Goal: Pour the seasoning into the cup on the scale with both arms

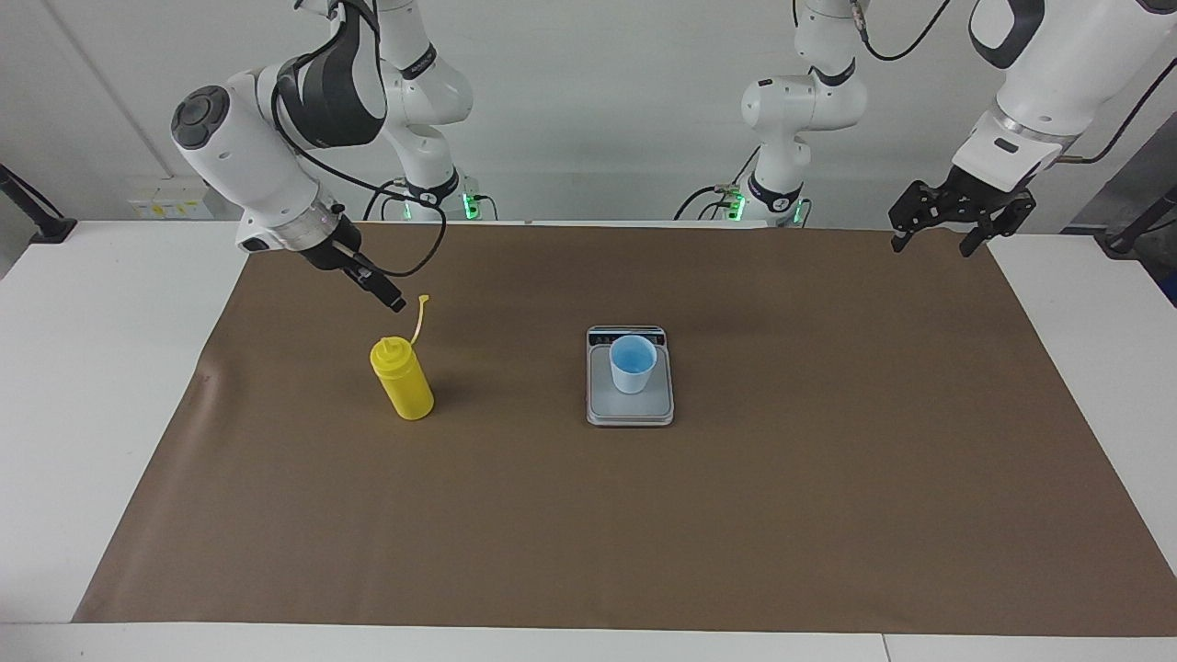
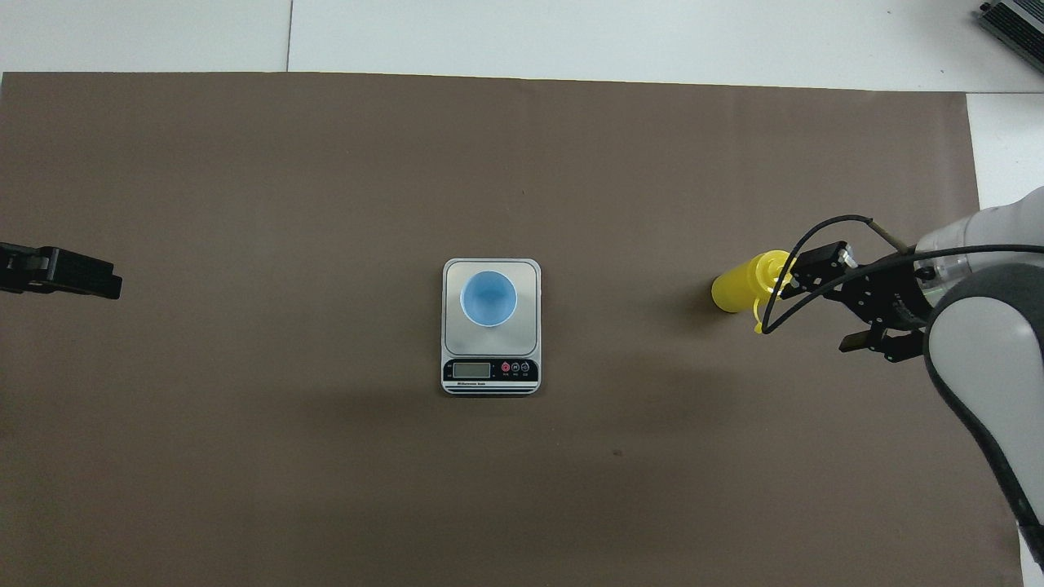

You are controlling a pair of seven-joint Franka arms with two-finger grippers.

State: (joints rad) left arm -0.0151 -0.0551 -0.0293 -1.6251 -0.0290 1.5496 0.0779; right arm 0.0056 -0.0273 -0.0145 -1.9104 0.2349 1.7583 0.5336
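My right claw (image 1: 391,299) hangs over the brown mat (image 1: 588,515) just above the yellow bottle (image 1: 402,379), not touching it; its fingers stand wide open. The bottle stands upright toward my right arm's end of the bench, its cap strap (image 1: 419,317) sticking up. The blue cup (image 1: 633,364) sits on the scale (image 1: 630,409) at the mat's middle. My left claw (image 1: 947,225) waits, fingers spread, above the mat's edge at my left arm's end.
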